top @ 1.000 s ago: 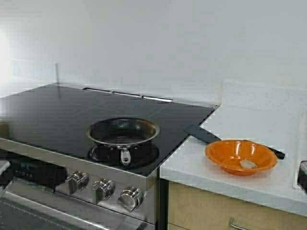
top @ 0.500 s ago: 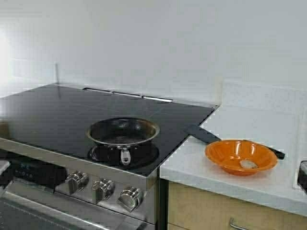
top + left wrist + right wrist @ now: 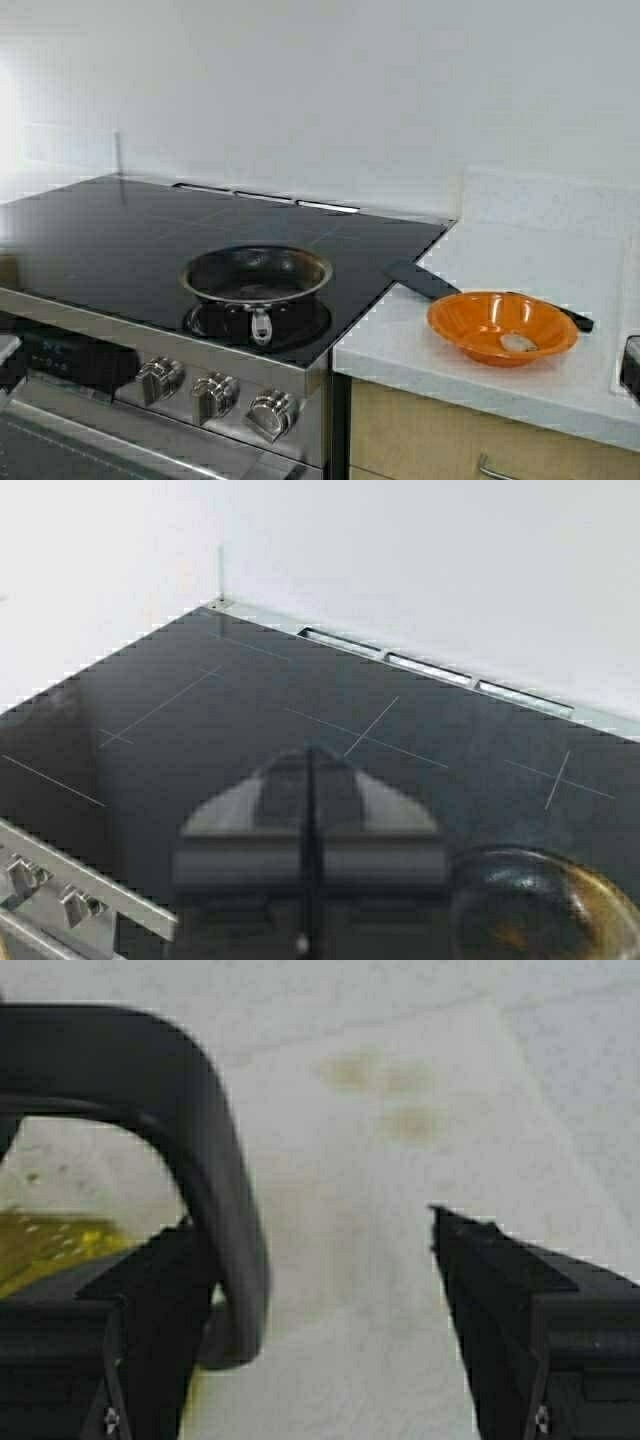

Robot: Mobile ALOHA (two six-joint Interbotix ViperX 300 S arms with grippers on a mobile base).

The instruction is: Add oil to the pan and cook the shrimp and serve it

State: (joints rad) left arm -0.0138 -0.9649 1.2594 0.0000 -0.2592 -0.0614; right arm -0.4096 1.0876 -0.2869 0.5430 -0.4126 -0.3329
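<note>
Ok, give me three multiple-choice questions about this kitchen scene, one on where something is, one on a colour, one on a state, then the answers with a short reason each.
1. Where is the shrimp?
A. In the pan
B. In the bowl on the counter
C. On the stove glass

2. What colour is the bowl?
A. Orange
B. White
C. Blue

3. How are the fingers of the left gripper?
A. Wide open
B. Closed together
C. Holding a spoon

Answers:
1. B: the pale lump lies inside the bowl, while the pan on the stove holds no shrimp.
2. A: the high view shows it orange.
3. B: the left wrist view shows the fingers meeting, nothing between.
</note>
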